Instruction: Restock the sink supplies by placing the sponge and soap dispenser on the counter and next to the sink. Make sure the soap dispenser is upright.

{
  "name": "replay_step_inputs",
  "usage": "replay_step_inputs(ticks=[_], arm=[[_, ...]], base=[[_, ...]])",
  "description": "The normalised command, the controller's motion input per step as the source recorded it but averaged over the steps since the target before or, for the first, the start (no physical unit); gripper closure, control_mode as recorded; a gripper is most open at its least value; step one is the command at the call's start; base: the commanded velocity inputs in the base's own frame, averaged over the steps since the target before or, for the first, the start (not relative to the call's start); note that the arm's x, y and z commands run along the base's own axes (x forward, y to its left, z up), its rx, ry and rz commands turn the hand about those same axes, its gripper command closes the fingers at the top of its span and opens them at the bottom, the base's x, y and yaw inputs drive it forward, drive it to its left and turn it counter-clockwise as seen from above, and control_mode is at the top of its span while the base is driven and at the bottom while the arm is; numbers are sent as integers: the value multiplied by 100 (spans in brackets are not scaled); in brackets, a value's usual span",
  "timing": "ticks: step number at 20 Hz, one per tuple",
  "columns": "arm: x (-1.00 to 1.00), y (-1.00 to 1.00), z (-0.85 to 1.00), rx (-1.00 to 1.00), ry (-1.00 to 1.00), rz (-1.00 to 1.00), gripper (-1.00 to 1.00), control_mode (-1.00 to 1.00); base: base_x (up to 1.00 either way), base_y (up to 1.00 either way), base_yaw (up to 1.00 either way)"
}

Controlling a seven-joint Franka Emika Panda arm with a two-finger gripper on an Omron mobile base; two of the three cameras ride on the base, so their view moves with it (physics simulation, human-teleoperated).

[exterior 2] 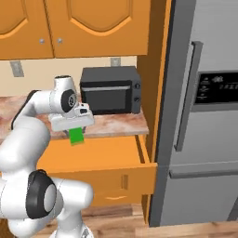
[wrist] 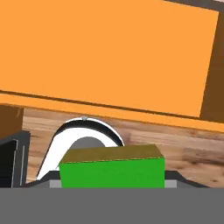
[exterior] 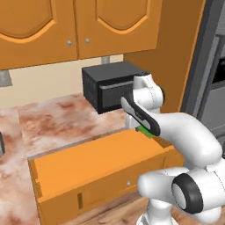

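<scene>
The refrigerator (exterior 2: 204,116) stands tall at 3 o'clock in the right base view, and an orange side panel (exterior 2: 155,74) closes off the counter's right end. The counter (exterior: 57,118), reddish-brown and cream marbled stone, runs out toward 9 o'clock with bare surface there, under the wall cabinets (exterior: 79,26). A drawer (exterior: 101,162) is pulled out wide below the counter edge; its orange inside is open room, bounded by its front panel at 6 o'clock and its right wall beside the refrigerator. A black toaster oven (exterior 2: 110,89) sits at the back right of the counter, near the arm's wrist. The gripper (exterior 2: 76,135) hangs above the open drawer, just in front of the counter edge, with its jaws partly apart and closed on the sponge (exterior 2: 76,135). The sponge is a small bright green block with flat, straight-edged faces; in the hand view it fills the space between the fingertips (wrist: 111,173), and its top face looks olive-brown there.
</scene>
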Motion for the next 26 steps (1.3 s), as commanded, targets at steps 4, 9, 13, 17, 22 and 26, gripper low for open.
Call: replay_step_inputs(ticks=[4, 9, 13, 17, 22, 26], arm=[[0, 0, 0, 0, 0, 0, 100, 100], [0, 0, 0, 0, 0, 0, 100, 100], [0, 0, 0, 0, 0, 0, 100, 100], [0, 0, 0, 0, 0, 0, 100, 100], [0, 0, 0, 0, 0, 0, 100, 100], [0, 0, 0, 0, 0, 0, 100, 100]], base=[[-21, -5, -78], [-8, -1, -78], [-1, -4, -78], [0, -18, -82], [0, -7, -84], [0, -3, -82]])
